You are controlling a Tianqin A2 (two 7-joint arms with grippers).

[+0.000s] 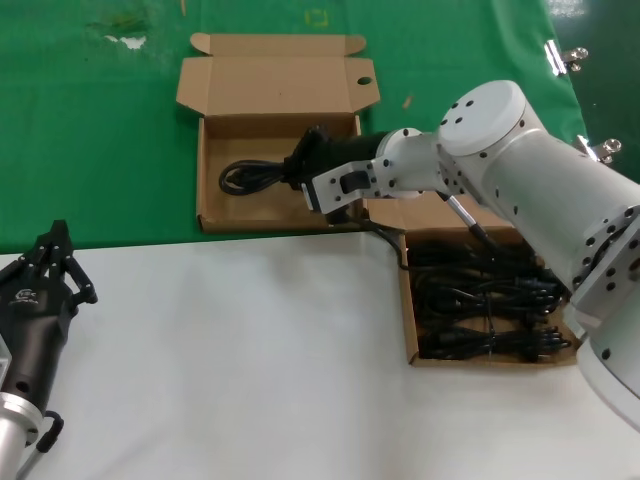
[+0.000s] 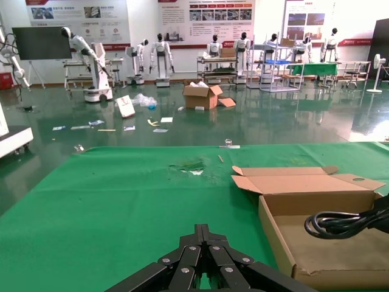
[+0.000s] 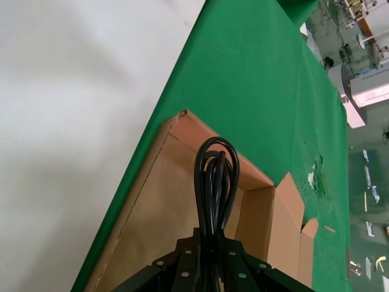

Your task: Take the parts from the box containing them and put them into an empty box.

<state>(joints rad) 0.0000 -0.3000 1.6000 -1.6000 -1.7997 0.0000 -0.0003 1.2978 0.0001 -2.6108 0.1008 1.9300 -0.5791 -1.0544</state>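
My right gripper (image 1: 306, 160) is shut on a black power cord bundle (image 1: 252, 176) and holds it over the floor of the far brown box (image 1: 208, 190), whose lid stands open. In the right wrist view the cord's loop (image 3: 215, 182) sticks out past the fingers (image 3: 189, 255) above that box's floor (image 3: 164, 225). The near right box (image 1: 410, 330) holds several more black cords (image 1: 485, 305). My left gripper (image 1: 58, 240) is shut and empty, parked at the left above the white table; it also shows in the left wrist view (image 2: 202, 234).
The far box sits on a green cloth (image 1: 90, 130); the box with cords sits on the white table (image 1: 230, 360). Metal clips (image 1: 565, 55) lie at the far right of the cloth. The left wrist view shows the far box (image 2: 322, 231) and a hall behind.
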